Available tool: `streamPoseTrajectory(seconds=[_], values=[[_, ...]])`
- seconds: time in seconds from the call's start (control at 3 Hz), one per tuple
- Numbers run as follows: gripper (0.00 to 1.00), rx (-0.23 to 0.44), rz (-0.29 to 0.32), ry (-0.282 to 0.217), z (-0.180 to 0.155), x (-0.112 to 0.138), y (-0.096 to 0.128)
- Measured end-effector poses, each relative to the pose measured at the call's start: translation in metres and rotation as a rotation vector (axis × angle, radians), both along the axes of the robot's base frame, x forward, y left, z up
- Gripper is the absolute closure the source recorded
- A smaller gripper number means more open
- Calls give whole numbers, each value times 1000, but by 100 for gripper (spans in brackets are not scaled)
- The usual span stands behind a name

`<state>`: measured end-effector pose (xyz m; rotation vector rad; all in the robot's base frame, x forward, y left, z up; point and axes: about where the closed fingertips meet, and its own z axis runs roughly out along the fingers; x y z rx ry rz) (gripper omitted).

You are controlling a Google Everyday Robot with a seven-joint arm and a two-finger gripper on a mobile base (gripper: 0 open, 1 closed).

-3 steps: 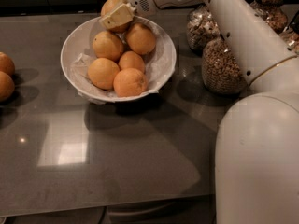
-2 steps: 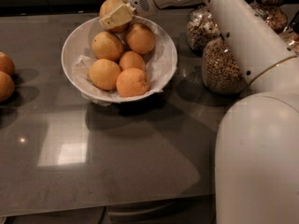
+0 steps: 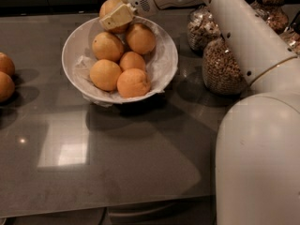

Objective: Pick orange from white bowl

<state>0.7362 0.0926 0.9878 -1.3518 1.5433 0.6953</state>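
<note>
The white bowl stands on the dark table at the upper middle, lined with crumpled white paper. Several oranges lie in it. My gripper reaches in from the upper right over the bowl's far rim. It is shut on the orange, a yellow-orange fruit at the back of the pile. One cream-coloured finger lies across the orange's front and hides its lower part. The held orange sits above and behind the others, close to two of them.
Two more oranges lie at the table's left edge. Glass jars of grain stand right of the bowl, under my arm. My white arm body fills the lower right.
</note>
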Motion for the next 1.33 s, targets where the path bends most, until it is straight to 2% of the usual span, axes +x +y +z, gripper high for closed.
streamPoseTrajectory(seconds=[1.0, 1.33], values=[[100, 17, 26, 2, 1, -8, 6], [100, 30, 23, -30, 16, -25, 2]])
